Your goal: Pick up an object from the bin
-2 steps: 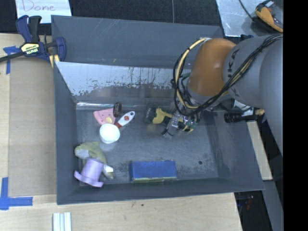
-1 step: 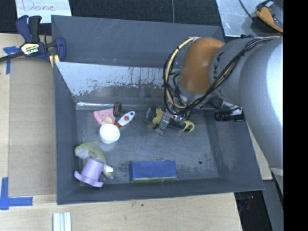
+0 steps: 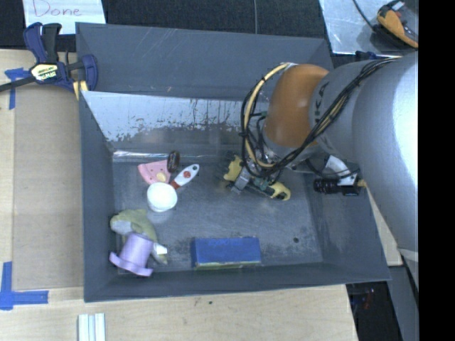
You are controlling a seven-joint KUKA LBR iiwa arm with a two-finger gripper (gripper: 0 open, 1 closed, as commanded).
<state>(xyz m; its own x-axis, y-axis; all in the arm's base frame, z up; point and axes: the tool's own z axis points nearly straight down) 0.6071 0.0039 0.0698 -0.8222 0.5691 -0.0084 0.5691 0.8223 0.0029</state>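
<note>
Yellow toy point(image 3: 279, 192) directly under tool point(image 3: 250, 182)

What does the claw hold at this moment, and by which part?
Cannot be told: the claw is down at a yellow thing in the middle of the bin, but no hold shows.

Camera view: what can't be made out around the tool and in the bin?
All in the camera view:
- Yellow thing, right of centre: the tool covers its middle, so its kind is unclear.
- Olive thing, front left: the purple cup-like piece hides its lower part.
- Small dark thing beside the pink piece: too small to name.
</note>
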